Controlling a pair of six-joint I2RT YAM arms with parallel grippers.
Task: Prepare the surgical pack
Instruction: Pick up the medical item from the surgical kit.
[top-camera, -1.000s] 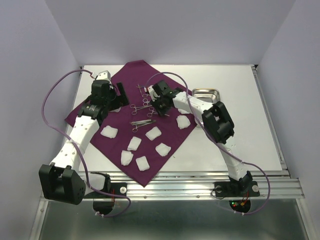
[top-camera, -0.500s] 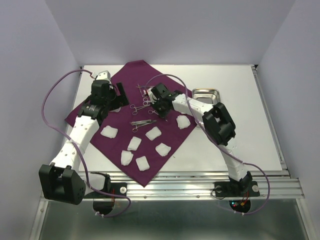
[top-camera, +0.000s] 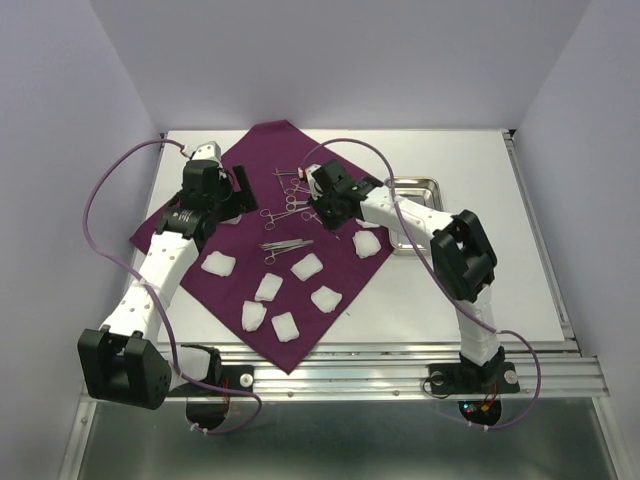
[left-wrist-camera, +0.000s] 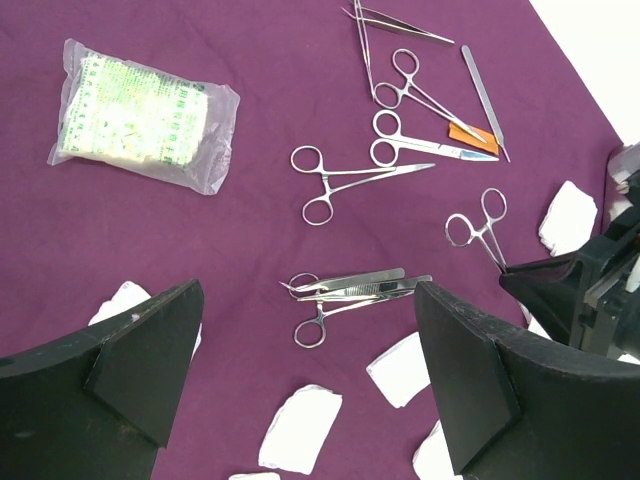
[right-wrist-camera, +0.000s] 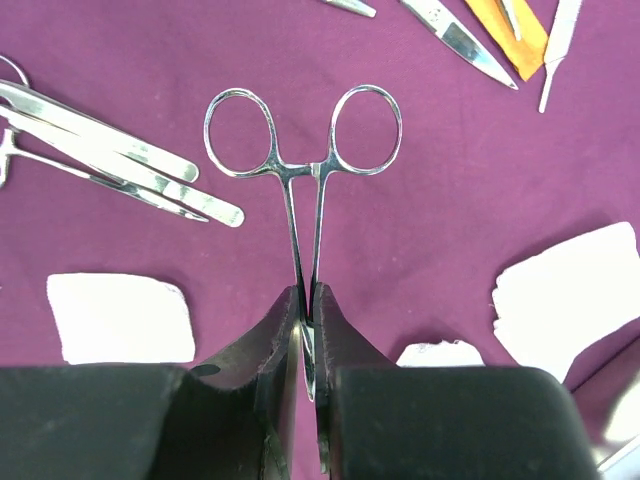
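Two arms work over the surgical pack (top-camera: 265, 145), a big matte maroon cloth laid as a diamond left of centre on the white desk (top-camera: 500, 230).

- **Right arm:** the right gripper (right-wrist-camera: 310, 300) sits mid-frame in the top view. Its jaws are nearly closed, pinching the twin shanks of a polished steel hemostat (right-wrist-camera: 305, 172). The ring handles point to the top of the wrist view. Can't tell if it's off the cloth.
- **Left arm:** the left gripper (left-wrist-camera: 310, 345) is at the upper left of the top view, jaws spread fully wide, holding nothing.
- **On the cloth:**
  - ring-handled forceps (left-wrist-camera: 345, 180), loose
  - slim tweezers (left-wrist-camera: 395, 22)
  - flat scalpel handle (left-wrist-camera: 485, 100)
  - crinkly clear packet (left-wrist-camera: 140, 115) with green print
  - soft white gauze pads (top-camera: 218, 264), rounded squares scattered across the lower half
- **Off the cloth:** a shiny rectangular steel tray (top-camera: 425, 182) sits just beside the cloth's right edge, partly hidden by the right arm.
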